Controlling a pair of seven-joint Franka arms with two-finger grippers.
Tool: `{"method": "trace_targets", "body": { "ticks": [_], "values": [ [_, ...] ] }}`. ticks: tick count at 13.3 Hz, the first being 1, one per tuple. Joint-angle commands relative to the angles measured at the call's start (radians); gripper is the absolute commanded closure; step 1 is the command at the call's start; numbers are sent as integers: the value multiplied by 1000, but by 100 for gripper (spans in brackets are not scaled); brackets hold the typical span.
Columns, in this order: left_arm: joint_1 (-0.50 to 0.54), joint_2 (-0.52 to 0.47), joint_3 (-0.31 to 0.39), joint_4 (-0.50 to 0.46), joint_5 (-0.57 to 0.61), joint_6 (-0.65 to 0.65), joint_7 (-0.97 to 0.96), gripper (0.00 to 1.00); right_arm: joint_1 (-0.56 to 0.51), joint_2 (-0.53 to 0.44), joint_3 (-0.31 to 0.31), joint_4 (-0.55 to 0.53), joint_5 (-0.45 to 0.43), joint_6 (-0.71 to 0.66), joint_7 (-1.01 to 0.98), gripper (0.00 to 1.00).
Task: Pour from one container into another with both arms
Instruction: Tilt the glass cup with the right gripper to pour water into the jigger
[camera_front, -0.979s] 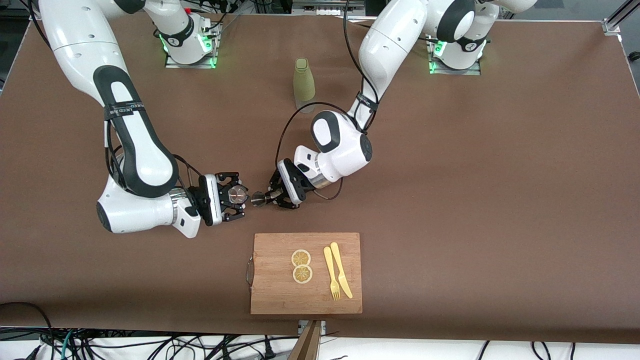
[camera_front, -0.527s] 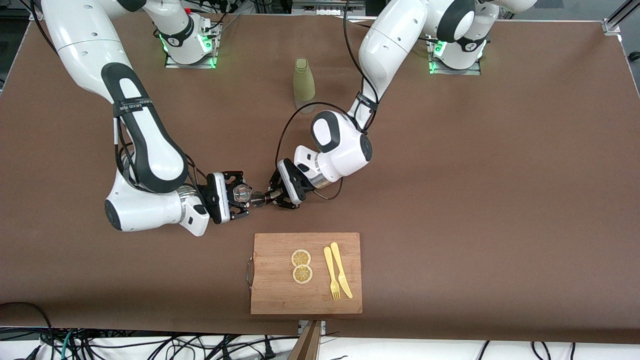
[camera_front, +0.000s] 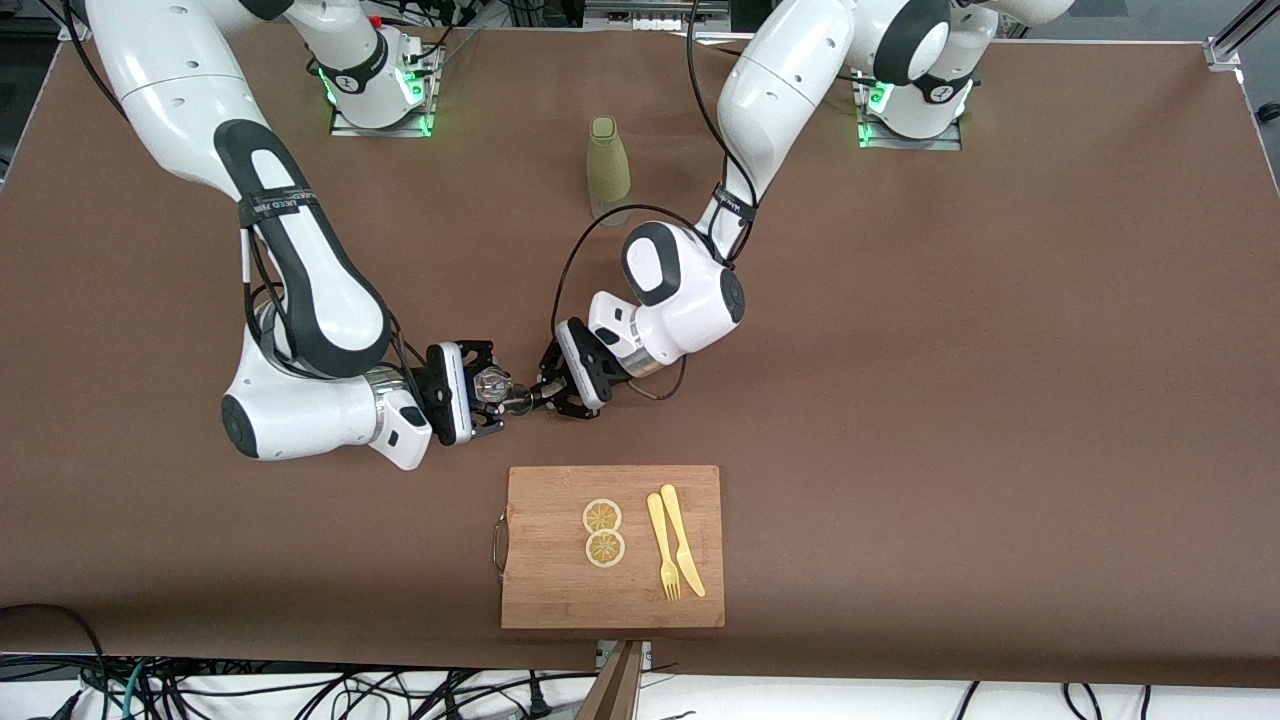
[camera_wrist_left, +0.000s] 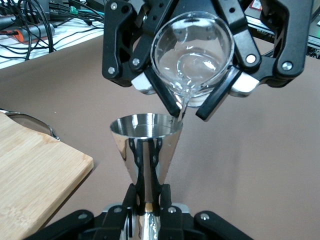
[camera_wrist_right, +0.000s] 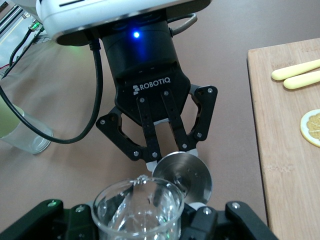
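Observation:
The steel jigger (camera_front: 517, 402) stands upright above the table, with my left gripper (camera_front: 532, 398) shut on its narrow waist. In the left wrist view the jigger's open top cone (camera_wrist_left: 146, 145) rises just past my left gripper (camera_wrist_left: 148, 192). My right gripper (camera_front: 490, 390) is shut on the clear glass cup (camera_front: 489, 384). The cup (camera_wrist_left: 192, 50) is tipped over, its pouring lip at the jigger's rim. The right wrist view shows the cup (camera_wrist_right: 137, 210) close up and the jigger's mouth (camera_wrist_right: 182, 175) just past it. A thin stream of clear liquid runs from the cup into the jigger.
An olive-green bottle (camera_front: 607, 170) stands farther from the front camera, between the two bases. A wooden cutting board (camera_front: 560, 590) lies nearer the camera and carries two lemon slices (camera_front: 603, 533), a yellow fork and a knife (camera_front: 675, 555). Brown table surface lies all round.
My right arm has carried the glass cup toward the jigger and tipped it, closing the gap until its lip meets the jigger's rim. The left arm and jigger have stayed put.

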Motion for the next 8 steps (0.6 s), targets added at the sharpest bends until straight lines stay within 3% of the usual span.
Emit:
{"method": "trace_targets", "body": {
  "ticks": [1,8],
  "values": [
    [-10,22,16,43,-28,10,-5,100,-6,-7,19,9,-39,0,38,79],
    [-8,16,8,34,-30,45,15,100,-6,-7,49,23,-113,0,99,79]
  ]
}}
